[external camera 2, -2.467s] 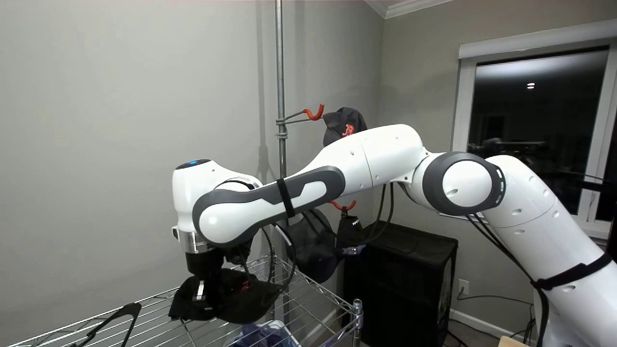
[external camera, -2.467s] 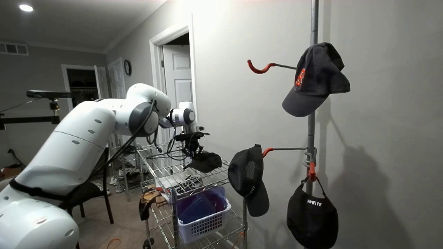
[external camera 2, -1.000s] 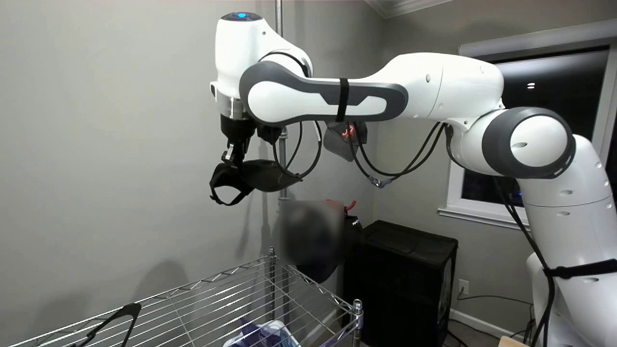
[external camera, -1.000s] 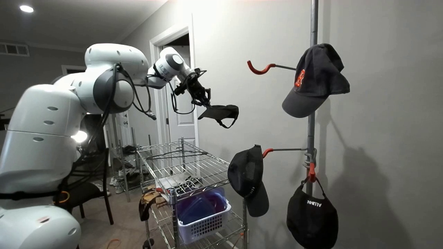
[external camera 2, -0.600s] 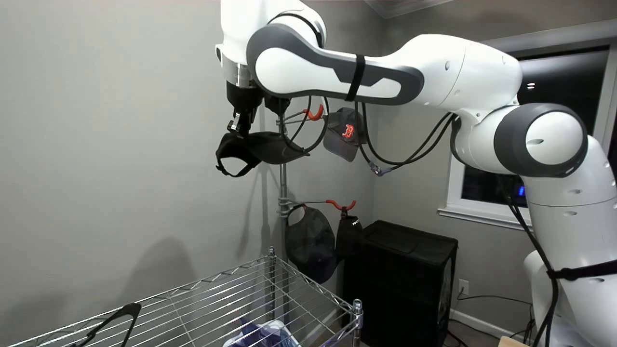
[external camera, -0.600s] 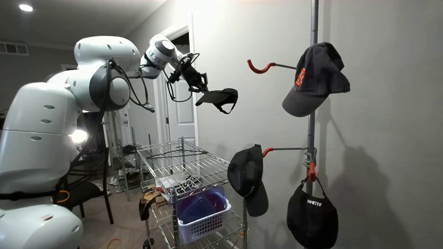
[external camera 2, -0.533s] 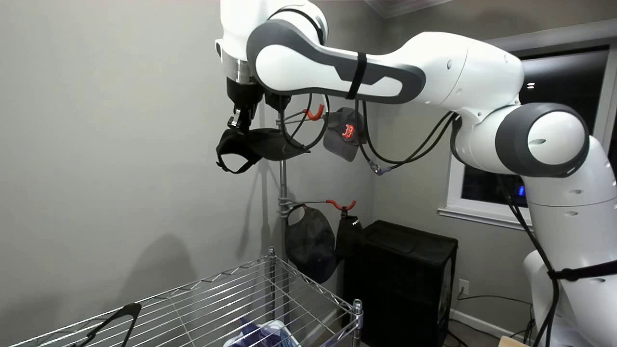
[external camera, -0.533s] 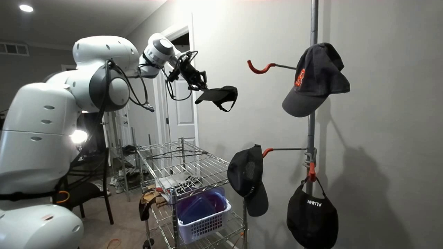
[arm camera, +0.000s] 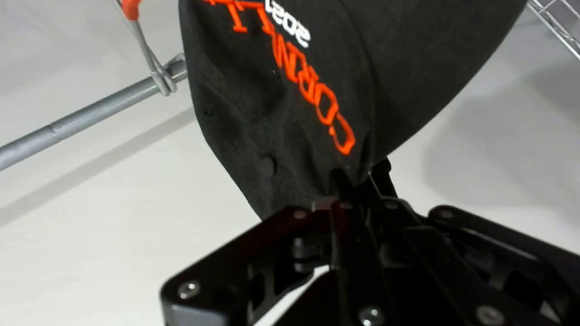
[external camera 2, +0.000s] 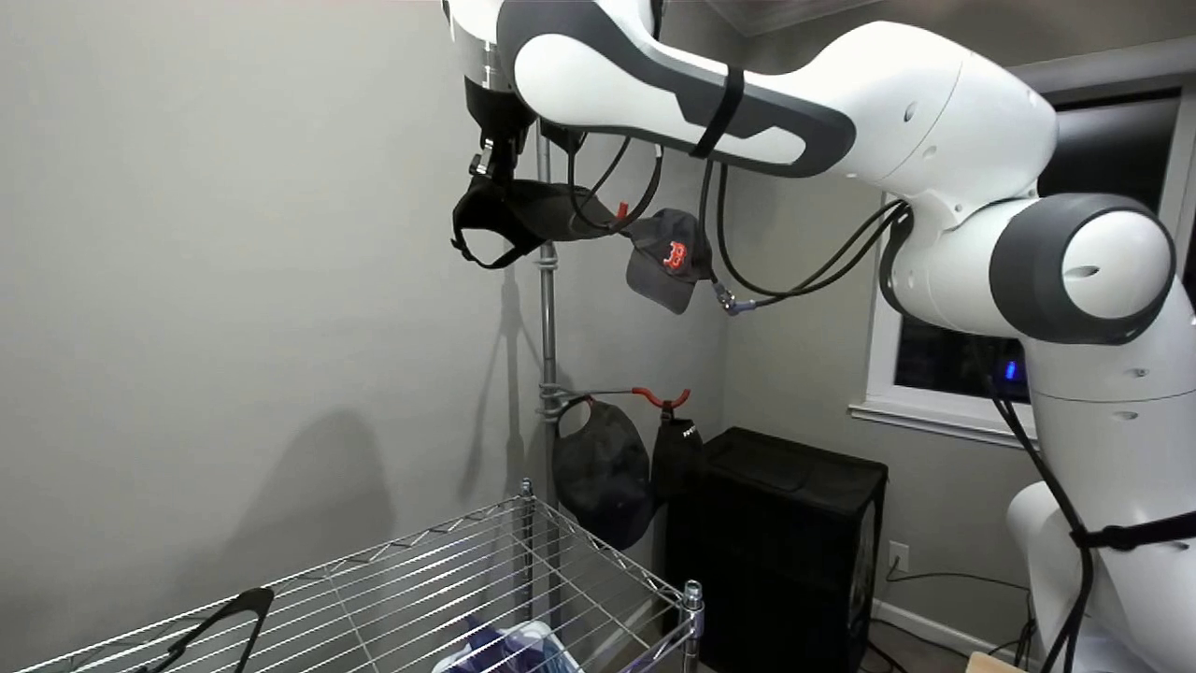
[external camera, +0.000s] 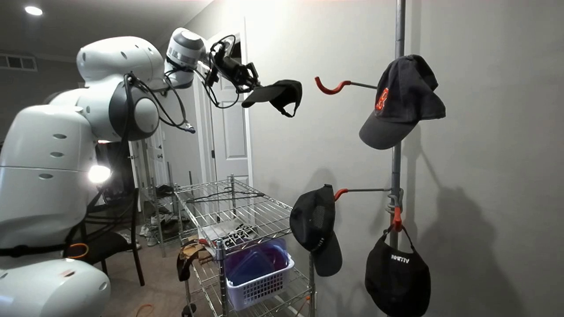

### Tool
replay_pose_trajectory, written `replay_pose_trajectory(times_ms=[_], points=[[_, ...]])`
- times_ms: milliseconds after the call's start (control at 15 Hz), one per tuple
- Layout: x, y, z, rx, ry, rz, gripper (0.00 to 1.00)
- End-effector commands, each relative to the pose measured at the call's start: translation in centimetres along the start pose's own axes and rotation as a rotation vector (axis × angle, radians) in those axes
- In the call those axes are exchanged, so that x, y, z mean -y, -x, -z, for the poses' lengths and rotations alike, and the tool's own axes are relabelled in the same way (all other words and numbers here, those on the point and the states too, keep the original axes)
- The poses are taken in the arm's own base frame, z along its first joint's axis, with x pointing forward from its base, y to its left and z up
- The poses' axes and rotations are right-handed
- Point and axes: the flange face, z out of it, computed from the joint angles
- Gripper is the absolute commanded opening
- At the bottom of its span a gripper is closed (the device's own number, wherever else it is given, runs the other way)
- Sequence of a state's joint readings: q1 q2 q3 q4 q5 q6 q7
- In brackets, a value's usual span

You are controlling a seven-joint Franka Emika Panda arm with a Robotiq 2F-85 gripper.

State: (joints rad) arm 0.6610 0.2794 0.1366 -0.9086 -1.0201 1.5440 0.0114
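Note:
My gripper [external camera: 257, 86] is shut on a black cap [external camera: 286, 91], pinching it at the side where brim and crown meet. It holds the cap in the air, high above the wire shelf, with the rear strap hanging down. In an exterior view the gripper [external camera 2: 495, 176] and cap [external camera 2: 551, 210] are left of the upper part of the pole [external camera 2: 548, 336]. In the wrist view the cap [arm camera: 281, 104] shows orange and white lettering, and the fingertips [arm camera: 355, 185] are pressed together on its edge. A free red-tipped hook [external camera: 332, 90] is right of the cap, apart from it.
A dark cap with a red B [external camera: 403, 99] hangs high on the pole [external camera: 396, 167]. A mesh-backed cap [external camera: 310, 220] and an ALUMNI cap [external camera: 398, 277] hang on lower hooks. A wire shelf [external camera: 246, 209] with a basket [external camera: 260, 290] stands below; a black cabinet [external camera 2: 775, 533] stands behind.
My gripper has lifted the cap off the wire shelf and raised it steadily. In the last half second both rose further, and the cap's brim tilted more downward.

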Motion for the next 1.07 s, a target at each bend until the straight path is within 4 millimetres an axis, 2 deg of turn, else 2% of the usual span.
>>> replay_pose_trajectory(times_ms=[0, 267, 533, 733, 1000], points=[[-2.0, 1.1, 1.3, 0.037, 0.099, -0.019, 0.02], [-4.2, 2.2, 2.5, 0.057, 0.182, -0.041, 0.02], [-7.2, 3.7, 3.0, 0.061, 0.219, -0.064, 0.02], [-9.6, 4.6, 2.4, 0.066, 0.214, -0.08, 0.02], [-12.0, 5.2, 0.4, 0.088, 0.243, -0.108, 0.02]])
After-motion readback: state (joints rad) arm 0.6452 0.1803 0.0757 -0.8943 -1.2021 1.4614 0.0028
